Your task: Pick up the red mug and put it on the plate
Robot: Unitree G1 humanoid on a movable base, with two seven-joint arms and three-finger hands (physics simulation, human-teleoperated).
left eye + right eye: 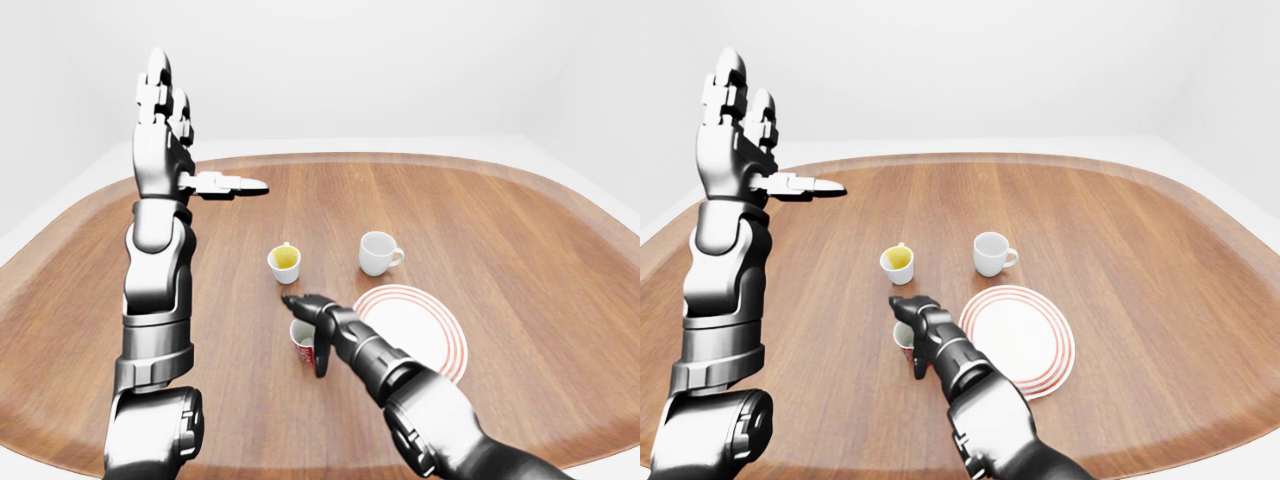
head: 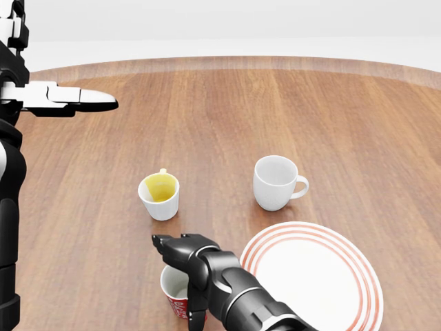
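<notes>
Red mug (image 2: 176,294), under right hand (image 2: 191,266)

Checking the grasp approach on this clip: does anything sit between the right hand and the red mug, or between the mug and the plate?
Nothing visible does. The right hand is already at the red mug, and the plate lies just to the mug's right across bare table.

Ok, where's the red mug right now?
In the head view the red mug stands at the bottom, left of the plate and below the yellow-lined cup, with the right robot hand reaching over it.
</notes>
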